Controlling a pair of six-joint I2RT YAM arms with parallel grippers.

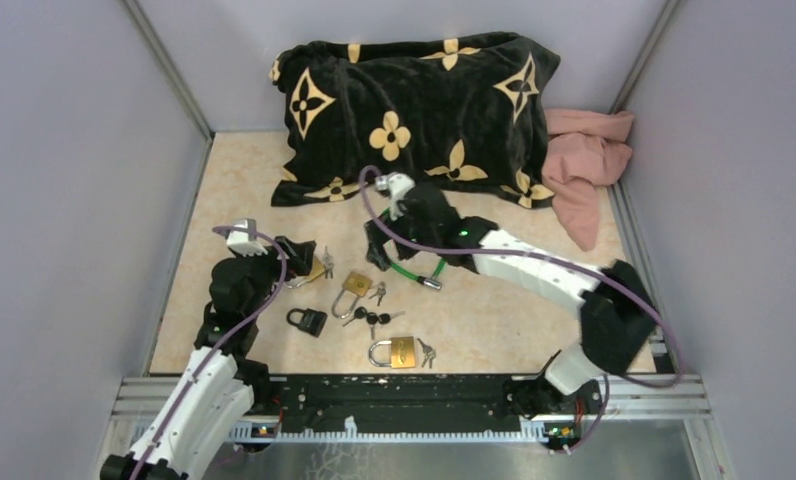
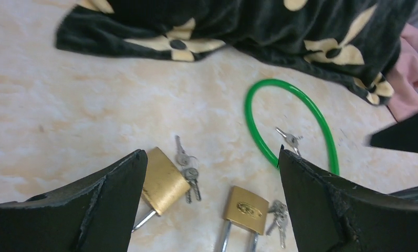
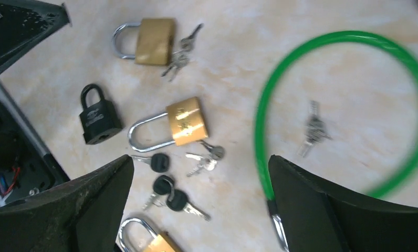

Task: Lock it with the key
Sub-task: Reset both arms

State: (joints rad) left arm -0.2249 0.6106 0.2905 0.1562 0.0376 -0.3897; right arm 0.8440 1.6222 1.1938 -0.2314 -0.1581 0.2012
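1. Strewn over the surface [image 1: 244, 190]: three brass padlocks, a black padlock [image 1: 307, 320], a green cable lock [image 3: 258, 126] and several small key bunches.
2. Left hand [image 2: 211, 156]: spread wide, holding nothing, poised over the leftmost brass padlock [image 2: 164, 181].
3. That padlock: flat on the surface on the left arm's side, tilted in the wrist view, body up and right, shackle running down and left behind the left finger [image 2: 102, 205].
4. Its key bunch [image 2: 187, 169]: just beside the body, inside the gap between the fingers, not in the keyhole; shanks lying roughly across the closing line.
5. Right hand [image 3: 199, 163]: likewise wide and empty, above the edge of the cable lock, with the middle brass padlock [image 3: 186, 121] off to one side; well apart from the leftmost padlock.
6. Judged: left hand clearly nearer, so probably first to the keys; calls for a small shift toward the bunch, then a straight descent. Whether the shackle is already shut: cannot tell.
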